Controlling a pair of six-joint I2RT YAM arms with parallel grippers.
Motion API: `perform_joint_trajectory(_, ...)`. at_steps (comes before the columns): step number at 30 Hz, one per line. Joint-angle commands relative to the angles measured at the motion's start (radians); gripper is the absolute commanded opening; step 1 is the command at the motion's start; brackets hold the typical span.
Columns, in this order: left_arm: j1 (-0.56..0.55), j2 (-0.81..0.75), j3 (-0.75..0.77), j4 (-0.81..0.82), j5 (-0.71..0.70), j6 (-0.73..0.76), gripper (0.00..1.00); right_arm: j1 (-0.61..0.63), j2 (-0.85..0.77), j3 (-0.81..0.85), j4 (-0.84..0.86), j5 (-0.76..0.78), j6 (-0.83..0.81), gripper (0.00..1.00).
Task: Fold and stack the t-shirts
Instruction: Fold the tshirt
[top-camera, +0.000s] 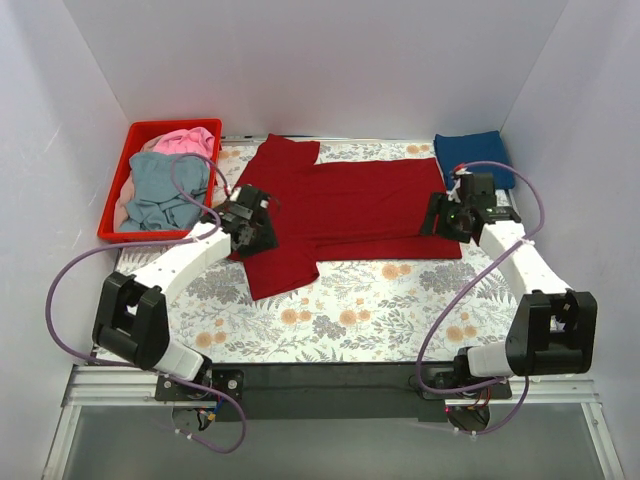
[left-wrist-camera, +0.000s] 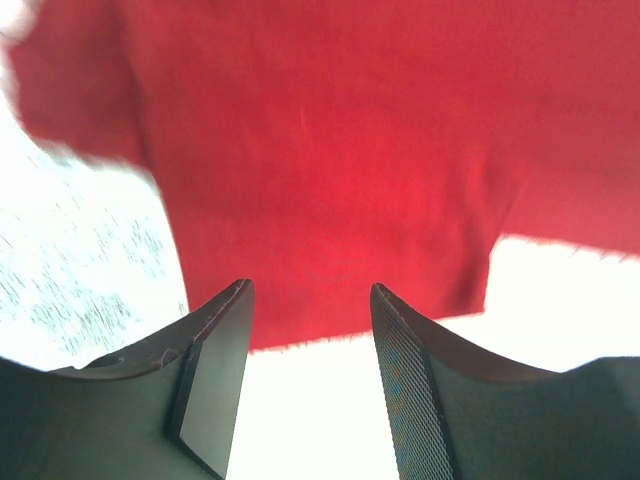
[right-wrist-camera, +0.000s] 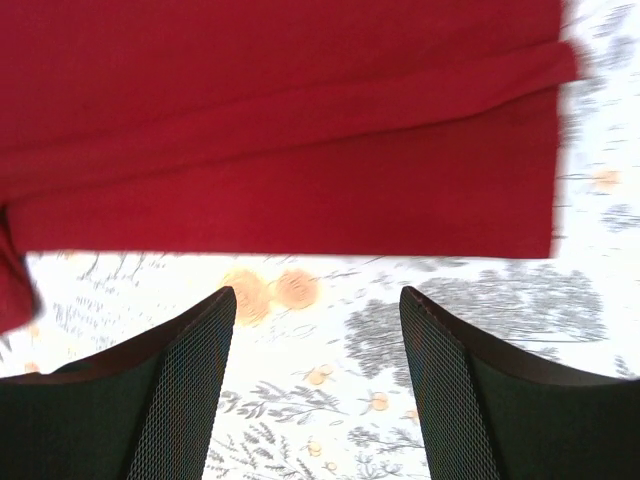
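A dark red t-shirt (top-camera: 345, 205) lies spread across the floral tablecloth, partly folded lengthwise. My left gripper (top-camera: 255, 228) hovers over its left side by the sleeves, jaws open and empty; its wrist view shows the red t-shirt (left-wrist-camera: 340, 150) just beyond the fingertips (left-wrist-camera: 240, 300). My right gripper (top-camera: 445, 217) is at the shirt's right hem, open with nothing between its fingers; the red hem (right-wrist-camera: 300, 190) lies ahead of it. A folded navy blue t-shirt (top-camera: 474, 157) rests at the back right. Grey-blue (top-camera: 160, 195) and pink (top-camera: 186, 140) t-shirts are piled in the basket.
A red plastic basket (top-camera: 115, 205) stands at the back left on the floral tablecloth (top-camera: 380, 300). White walls enclose the table on three sides. A black rail runs along the near edge by the arm bases.
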Motion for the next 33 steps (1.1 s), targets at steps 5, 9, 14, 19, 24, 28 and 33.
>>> perform_joint_trajectory(5, -0.147, 0.014, -0.126, -0.117, -0.082, -0.064, 0.49, 0.093, -0.063, -0.156, 0.085, -0.119, 0.015, 0.73)
perform_joint_trajectory(9, -0.153, 0.063, -0.145, -0.081, -0.089, -0.064, 0.49, 0.114, -0.055, -0.196, 0.103, -0.149, 0.007, 0.73)
perform_joint_trajectory(14, -0.156, 0.132, -0.162, -0.042, -0.089, -0.067, 0.47, 0.124, -0.045, -0.211, 0.113, -0.174, -0.004, 0.73)
perform_joint_trajectory(19, -0.158, 0.168, -0.185, -0.028, -0.091, -0.081, 0.33, 0.127, -0.040, -0.218, 0.119, -0.191, -0.007, 0.73)
perform_joint_trajectory(24, -0.159, 0.164, -0.172, -0.027, -0.100, -0.079, 0.00, 0.128, -0.034, -0.218, 0.123, -0.195, -0.008, 0.73)
perform_joint_trajectory(28, -0.158, 0.174, -0.044, -0.065, -0.151, -0.046, 0.00, 0.128, -0.029, -0.211, 0.123, -0.203, -0.021, 0.72)
perform_joint_trajectory(33, -0.124, 0.256, 0.215, -0.039, -0.255, 0.077, 0.00, 0.128, -0.031, -0.190, 0.107, -0.203, -0.044, 0.72)
